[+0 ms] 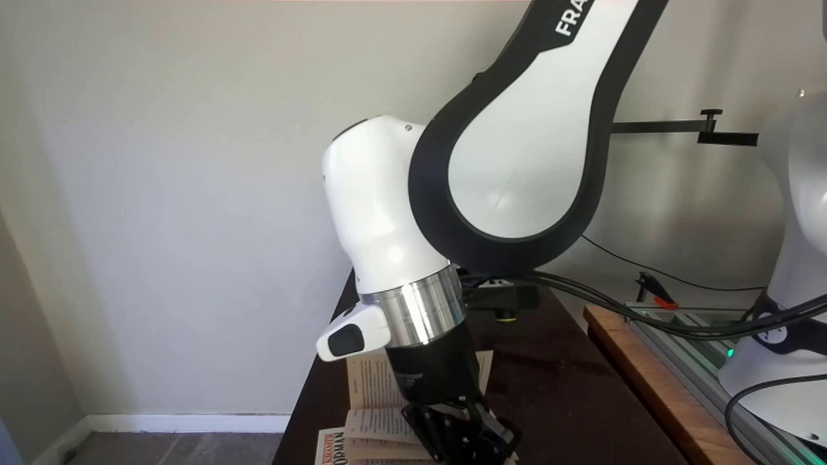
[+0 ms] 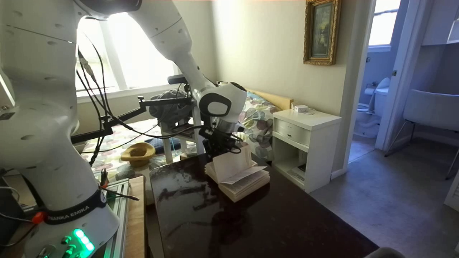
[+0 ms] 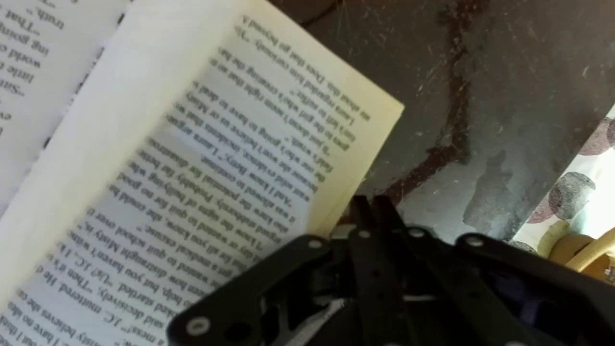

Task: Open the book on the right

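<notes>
The book (image 2: pixel 244 184) lies open on the dark table, one page (image 2: pixel 231 165) standing up and another tilted over the page block. Its pale printed pages (image 3: pixel 230 158) fill the left of the wrist view. My gripper (image 3: pixel 371 198) is shut at the right edge of a page, its fingertips almost together and nothing visible between them. The page edge runs just beside and behind the left finger; contact cannot be told. In an exterior view the gripper is low over the pages (image 1: pixel 378 381), with its tips cut off.
A cream cover with red lettering (image 1: pixel 331 447) shows beside the pages at the bottom of an exterior view. The dark tabletop (image 2: pixel 287 222) reflects the arm. Around it are a white nightstand (image 2: pixel 304 143), a bed and a yellow hat (image 2: pixel 138 154). Cables (image 1: pixel 652 323) hang from the arm.
</notes>
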{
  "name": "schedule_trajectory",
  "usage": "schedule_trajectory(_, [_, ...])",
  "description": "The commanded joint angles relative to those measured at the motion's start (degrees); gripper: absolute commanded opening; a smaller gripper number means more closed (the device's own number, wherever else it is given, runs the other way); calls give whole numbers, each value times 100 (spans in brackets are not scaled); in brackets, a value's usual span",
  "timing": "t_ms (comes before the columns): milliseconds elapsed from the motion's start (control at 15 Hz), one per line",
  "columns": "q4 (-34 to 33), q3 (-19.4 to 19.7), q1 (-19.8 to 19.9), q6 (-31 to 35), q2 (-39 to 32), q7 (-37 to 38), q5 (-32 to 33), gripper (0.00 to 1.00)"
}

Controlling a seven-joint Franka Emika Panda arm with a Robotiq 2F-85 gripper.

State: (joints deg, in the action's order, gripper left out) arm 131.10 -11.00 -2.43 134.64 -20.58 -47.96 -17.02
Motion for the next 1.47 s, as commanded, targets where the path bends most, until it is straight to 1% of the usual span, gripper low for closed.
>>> schedule_trajectory(0, [-62, -74, 60, 14, 54, 82, 102, 0])
schedule_trajectory(533, [-218, -59, 134, -5, 105, 50, 49, 0])
schedule_trajectory(800, [-261, -109, 211, -56, 194, -44, -81, 0])
schedule_trajectory(1200, [-227, -217, 346, -114, 702, -285, -470, 0])
schedule_trajectory(1400, [-191, -115, 320, -59, 1034, -250, -575, 0])
